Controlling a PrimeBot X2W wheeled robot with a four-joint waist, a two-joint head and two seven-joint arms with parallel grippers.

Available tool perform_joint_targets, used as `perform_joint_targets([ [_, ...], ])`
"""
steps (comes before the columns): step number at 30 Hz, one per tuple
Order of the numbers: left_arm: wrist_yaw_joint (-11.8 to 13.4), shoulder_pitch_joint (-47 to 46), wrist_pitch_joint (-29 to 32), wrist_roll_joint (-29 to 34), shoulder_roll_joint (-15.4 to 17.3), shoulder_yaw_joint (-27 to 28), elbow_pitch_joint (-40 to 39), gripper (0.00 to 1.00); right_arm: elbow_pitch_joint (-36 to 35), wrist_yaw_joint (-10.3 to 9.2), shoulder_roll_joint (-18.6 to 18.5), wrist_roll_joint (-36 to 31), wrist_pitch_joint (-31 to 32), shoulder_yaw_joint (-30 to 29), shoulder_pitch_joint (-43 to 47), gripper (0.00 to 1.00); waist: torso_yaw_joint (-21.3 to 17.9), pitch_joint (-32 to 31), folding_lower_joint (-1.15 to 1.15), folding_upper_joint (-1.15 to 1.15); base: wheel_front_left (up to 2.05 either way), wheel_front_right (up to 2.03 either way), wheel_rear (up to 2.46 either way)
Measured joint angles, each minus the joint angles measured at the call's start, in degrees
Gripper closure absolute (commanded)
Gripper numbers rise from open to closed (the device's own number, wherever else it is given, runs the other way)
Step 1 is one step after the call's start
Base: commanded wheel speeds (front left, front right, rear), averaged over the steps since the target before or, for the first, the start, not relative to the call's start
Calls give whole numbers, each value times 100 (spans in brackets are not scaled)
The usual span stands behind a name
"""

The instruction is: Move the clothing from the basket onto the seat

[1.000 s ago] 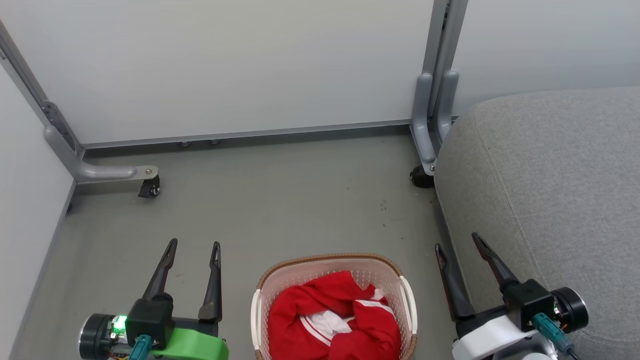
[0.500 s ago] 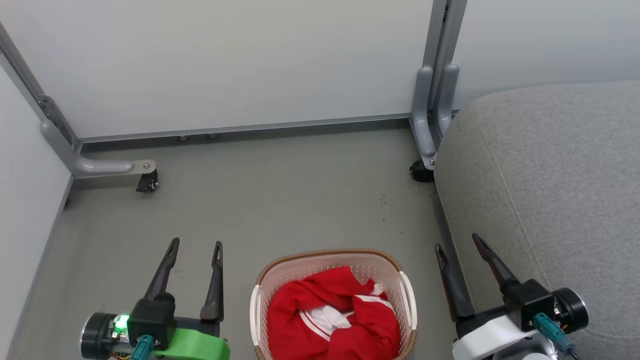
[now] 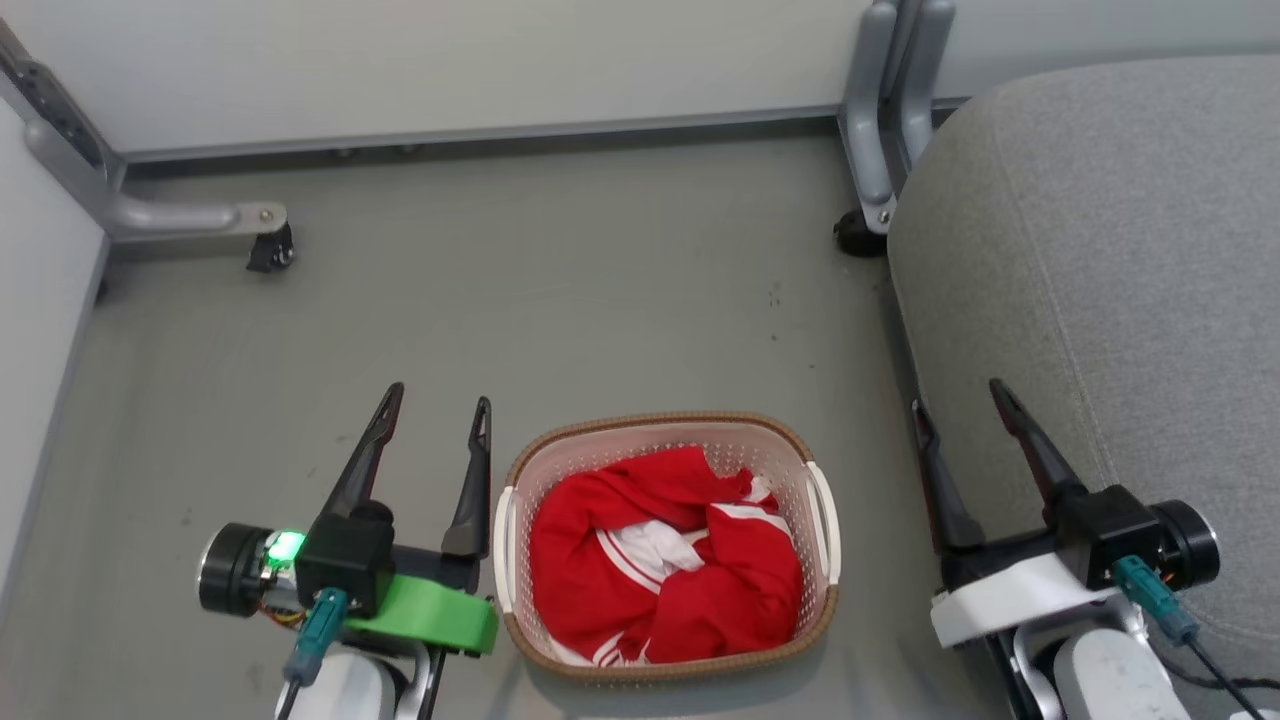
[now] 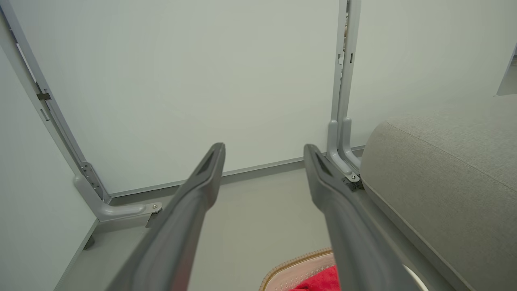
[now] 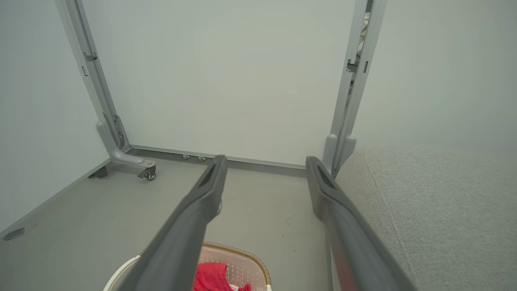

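Observation:
Red clothing [image 3: 660, 560] with white stripe trim lies bunched inside the cream basket [image 3: 660, 433], whose rim is brown; the basket stands on the grey floor at the lower middle of the head view. The big grey seat [image 3: 1120, 280] fills the right side. My left gripper [image 3: 438, 400] hangs open just left of the basket, nothing between its fingers. My right gripper [image 3: 957, 392] stands open between the basket and the seat's edge, also empty. The left wrist view catches the basket rim [image 4: 295, 264] and a scrap of clothing [image 4: 319, 283]; the right wrist view catches the basket [image 5: 242, 252] and clothing [image 5: 212, 277].
Pale partition panels [image 3: 450, 60] close off the back and left. Their grey metal feet with castors [image 3: 270, 250] stand at the back left and beside the seat at the back right [image 3: 860, 232]. Bare grey floor [image 3: 520, 300] lies beyond the basket.
The head camera has tilted down, so the whole picture has slid upward and the basket shows in full. Both grippers stay open and have shifted to the right, the left one closer to the basket and the right one farther from it.

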Motion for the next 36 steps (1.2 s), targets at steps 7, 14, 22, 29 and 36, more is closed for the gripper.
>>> perform_joint_targets([
  [7,-142,-925,-2,319,25,-539,512,0,-200,0,-114,15,0,-312,-605,0,41,910,0,0,0,0,0],
  [14,-254,-1920,-1,549,245,-1266,1339,0,-446,0,-142,41,0,-447,-1149,0,39,1876,1,0,0,0,0],
  [22,-285,-3170,-1,757,611,-2220,2486,0,-749,0,-126,60,0,-379,-1703,0,-82,2925,1,0,0,0,0],
  [29,-292,-4238,-1,868,907,-3444,3589,0,-880,0,-46,96,0,-354,-1997,0,-292,3700,1,0,0,0,0],
  [36,-293,-5083,-2,758,913,-4724,4870,0,-911,0,10,169,0,-257,-2122,0,-605,4206,0,0,0,0,0],
])
